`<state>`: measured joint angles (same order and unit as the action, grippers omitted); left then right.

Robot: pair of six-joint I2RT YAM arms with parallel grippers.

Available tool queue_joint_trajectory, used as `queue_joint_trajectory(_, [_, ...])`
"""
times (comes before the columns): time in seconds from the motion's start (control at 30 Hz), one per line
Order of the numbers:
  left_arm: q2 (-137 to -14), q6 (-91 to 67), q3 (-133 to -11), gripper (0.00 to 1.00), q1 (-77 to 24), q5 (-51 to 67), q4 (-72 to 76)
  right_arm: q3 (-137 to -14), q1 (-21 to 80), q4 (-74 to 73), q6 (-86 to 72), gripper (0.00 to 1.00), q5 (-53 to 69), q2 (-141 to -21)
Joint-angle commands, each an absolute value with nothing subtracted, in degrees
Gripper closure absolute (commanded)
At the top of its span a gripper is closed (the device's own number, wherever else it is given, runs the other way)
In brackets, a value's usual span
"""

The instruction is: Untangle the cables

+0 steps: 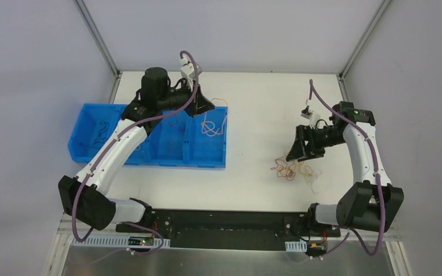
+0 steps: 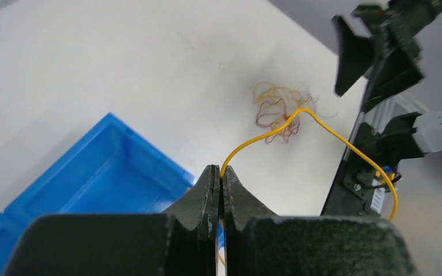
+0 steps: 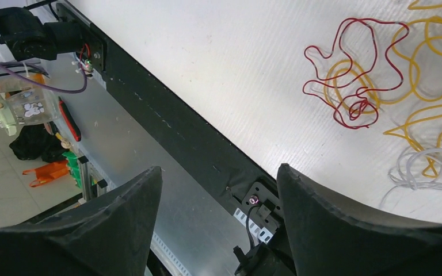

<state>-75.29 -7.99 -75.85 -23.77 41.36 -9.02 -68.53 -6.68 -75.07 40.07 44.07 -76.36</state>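
Left gripper [image 2: 220, 172] over the blue bin [image 1: 207, 150], pinched tight on a yellow cable [image 2: 276, 131]; right gripper [image 3: 218, 171] spread wide near the cable pile [image 1: 292, 169]

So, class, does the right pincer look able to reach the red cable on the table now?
Probably yes: the right pincer stands open beside the tangle, nothing lies between, though the red cable is looped with a yellow cable.

Robotics lab cell, white counter [image 1: 265, 115], plain panels [image 1: 34, 57] on aluminium posts [image 1: 98, 37], left arm [image 1: 112, 152] and right arm [image 1: 362, 149] bolted to black base plate [image 1: 224, 221], blue compartment bin [image 1: 204, 161].
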Motion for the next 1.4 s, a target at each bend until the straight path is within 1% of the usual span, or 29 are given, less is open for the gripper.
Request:
queue_joint_trajectory(0.0, [-75.51, 1.37, -70.84, 1.0, -21.24, 41.04, -10.0, -68.0, -7.52, -74.42, 39.76, 0.23, 41.42, -73.59])
queue_joint_trajectory(0.1, [-78.64, 5.12, -69.25, 1.0, -19.77, 40.26, -8.43, -67.02, -7.73, -73.53, 39.41, 0.23, 39.21, -73.64])
queue_joint_trajectory(0.2, [-82.32, 3.49, -68.37, 1.0, -16.87, 40.09, -3.83, -66.55, -7.98, -73.35, 39.75, 0.23, 37.06, -73.96])
queue_joint_trajectory(0.27, [-84.87, 3.8, -69.69, 1.0, -15.43, 39.99, -3.67, -66.24, -8.31, -73.47, 40.18, 0.23, 35.83, -73.96])
queue_joint_trajectory(0.3, [-85.67, 4.36, -70.3, 0.95, -14.9, 39.88, -3.96, -66.0, -8.47, -73.52, 40.41, 0.23, 35.26, -73.88])
queue_joint_trajectory(0.33, [-86.18, 5.24, -70.97, 0.87, -14.53, 39.71, -4.42, -65.74, -8.68, -73.7, 40.72, 0.23, 34.76, -73.83])
queue_joint_trajectory(0.43, [-85.91, 9.11, -72.41, 0.69, -13.86, 39.37, -6.2, -64.84, -9.48, -74.1, 41.68, 0.23, 33.29, -73.47])
queue_joint_trajectory(0.47, [-85.54, 10.33, -72.61, 0.65, -13.81, 39.28, -6.59, -64.45, -9.81, -74.11, 41.98, 0.23, 32.93, -73.38])
queue_joint_trajectory(0.6, [-84.63, 13.43, -74.01, 0.59, -13.71, 38.55, -8.44, -62.7, -10.75, -73.66, 43.04, 0.23, 31.22, -73.15])
queue_joint_trajectory(0.73, [-83.36, 11.87, -75.43, 0.39, -13.84, 40.53, -10.59, -59.7, -11.05, -69.56, 42.52, 0.24, 25.53, -72.74])
queue_joint_trajectory(0.87, [-81.74, 11.58, -76.14, 0.24, -16.16, 41.12, -14.11, -56.59, -11.07, -63.5, 39.97, 0.27, 19.67, -74.26])
queue_joint_trajectory(0.97, [-81.48, 13.72, -76.37, 0.11, -20.01, 39.79, -16.6, -56.04, -10.86, -57.87, 37.33, 0.3, 16.94, -77.74])
queue_joint_trajectory(1.0, [-81.55, 14.77, -76.39, 0.08, -21.31, 38.9, -16.95, -56.25, -10.68, -55.63, 36.0, 0.31, 16.05, -79.37])
queue_joint_trajectory(1.1, [-82.38, 16.86, -77.03, 0.04, -24.48, 36.69, -17.47, -58.19, -9.51, -51.27, 32.9, 0.36, 13.31, -84.84])
queue_joint_trajectory(1.2, [-83.32, 16.68, -78.48, 0.03, -25.62, 35.87, -17.58, -60.2, -8.35, -50.62, 32.18, 0.42, 11.34, -90.09])
queue_joint_trajectory(1.37, [-84.86, 14.93, -80.08, 0.03, -25.66, 33.89, -17.57, -60.66, -6.27, -48.28, 30.94, 0.46, 12.23, -94.11])
